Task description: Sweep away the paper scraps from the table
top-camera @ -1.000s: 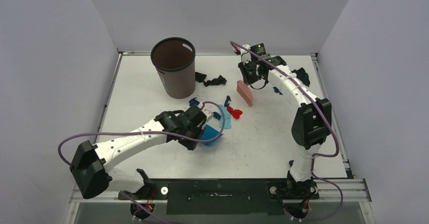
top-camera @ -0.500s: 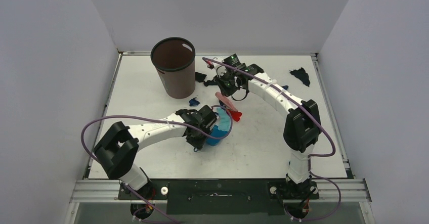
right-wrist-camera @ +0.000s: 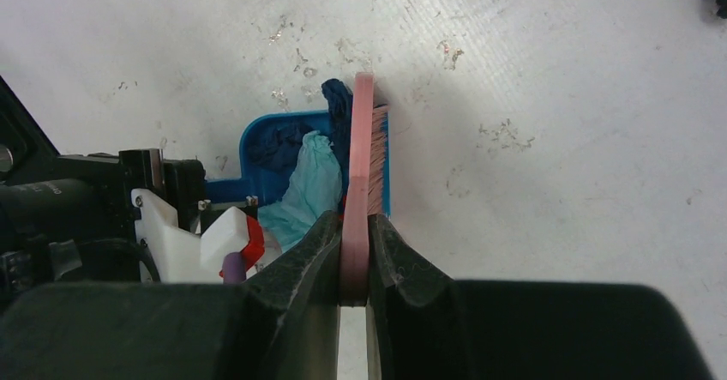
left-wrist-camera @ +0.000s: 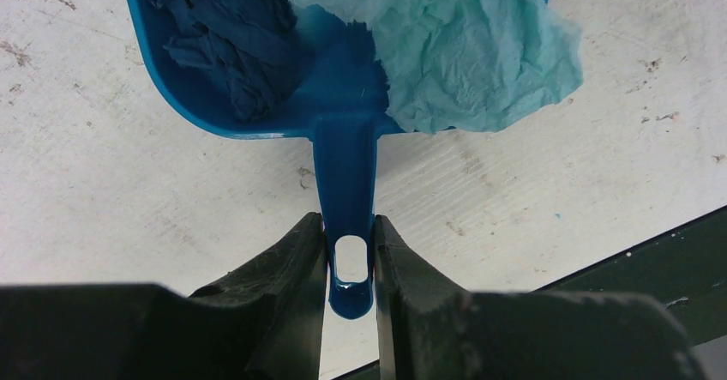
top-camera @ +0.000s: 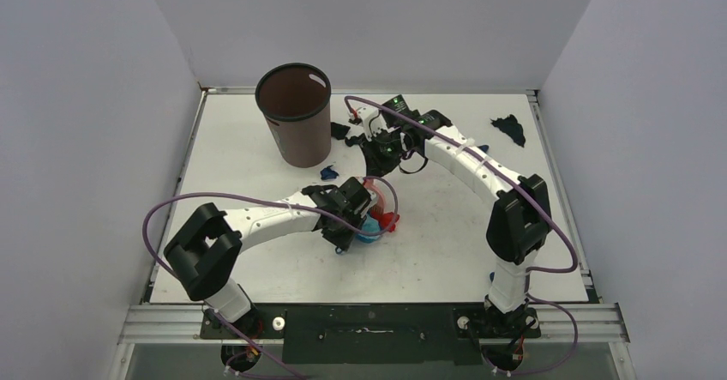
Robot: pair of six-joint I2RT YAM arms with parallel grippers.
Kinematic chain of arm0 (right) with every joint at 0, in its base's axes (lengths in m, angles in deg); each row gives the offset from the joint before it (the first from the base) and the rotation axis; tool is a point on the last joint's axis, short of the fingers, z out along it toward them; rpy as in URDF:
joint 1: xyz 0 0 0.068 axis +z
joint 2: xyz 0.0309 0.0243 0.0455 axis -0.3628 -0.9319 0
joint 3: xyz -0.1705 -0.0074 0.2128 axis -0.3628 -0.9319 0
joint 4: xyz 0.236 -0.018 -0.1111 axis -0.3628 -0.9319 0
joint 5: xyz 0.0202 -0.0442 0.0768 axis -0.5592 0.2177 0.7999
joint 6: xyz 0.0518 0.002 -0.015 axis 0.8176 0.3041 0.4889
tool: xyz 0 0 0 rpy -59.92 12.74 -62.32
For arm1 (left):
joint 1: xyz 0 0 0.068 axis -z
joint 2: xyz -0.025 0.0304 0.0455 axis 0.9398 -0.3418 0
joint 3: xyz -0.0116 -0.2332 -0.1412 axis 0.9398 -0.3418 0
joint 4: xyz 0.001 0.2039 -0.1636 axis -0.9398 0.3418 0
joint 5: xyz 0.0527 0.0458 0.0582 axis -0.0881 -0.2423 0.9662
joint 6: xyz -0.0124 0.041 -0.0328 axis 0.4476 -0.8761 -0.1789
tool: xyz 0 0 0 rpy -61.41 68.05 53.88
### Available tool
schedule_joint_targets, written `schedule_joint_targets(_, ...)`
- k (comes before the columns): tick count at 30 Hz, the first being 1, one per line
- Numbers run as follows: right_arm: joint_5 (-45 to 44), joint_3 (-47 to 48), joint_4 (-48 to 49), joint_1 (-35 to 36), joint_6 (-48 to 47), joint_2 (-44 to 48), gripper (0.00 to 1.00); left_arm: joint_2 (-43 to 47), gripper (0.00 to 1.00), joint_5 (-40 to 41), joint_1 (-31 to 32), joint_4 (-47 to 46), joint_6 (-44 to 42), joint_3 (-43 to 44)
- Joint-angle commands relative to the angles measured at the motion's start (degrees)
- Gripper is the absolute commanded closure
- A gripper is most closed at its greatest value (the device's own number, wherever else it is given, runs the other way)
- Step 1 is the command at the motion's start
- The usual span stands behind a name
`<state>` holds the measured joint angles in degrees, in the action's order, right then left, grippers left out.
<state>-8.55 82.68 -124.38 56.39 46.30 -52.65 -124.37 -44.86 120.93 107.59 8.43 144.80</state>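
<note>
The big white table [top-camera: 446,251] has a brown bin [top-camera: 296,127] standing near its far left corner. In the middle, the left gripper [left-wrist-camera: 350,234] squeezes the handle of the blue dustpan [left-wrist-camera: 343,105], and the right gripper [right-wrist-camera: 356,234] squeezes the pink brush [right-wrist-camera: 362,157] at the dustpan's open edge. Of the paper scraps [left-wrist-camera: 231,45], a dark blue one sits in the dustpan beside a light green paper [left-wrist-camera: 480,54], a small blue scrap [top-camera: 328,172] lies just beside the bin, and a dark scrap [top-camera: 509,128] lies well apart at the far right.
</note>
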Motion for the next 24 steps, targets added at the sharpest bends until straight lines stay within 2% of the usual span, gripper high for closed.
schedule_joint_targets(1,3.66,0.17,-2.77,0.43,1.54,3.64,0.95,2.3,1.0,1.07,-0.07,-4.89,0.42,-0.01)
schedule_joint_targets(9,1.43,4.97,-5.53,-2.55,0.09,5.43,0.95,8.13,1.0,4.3,1.7,-10.82,0.15,-4.82)
schedule_joint_targets(14,7.22,7.63,-8.42,-8.84,-0.6,4.9,0.95,11.89,1.0,7.41,3.14,-16.06,-0.03,-7.74)
schedule_joint_targets(24,10.97,9.83,-10.19,-15.38,-3.13,10.48,0.95,15.35,1.0,8.72,3.31,-19.37,-0.31,-9.3)
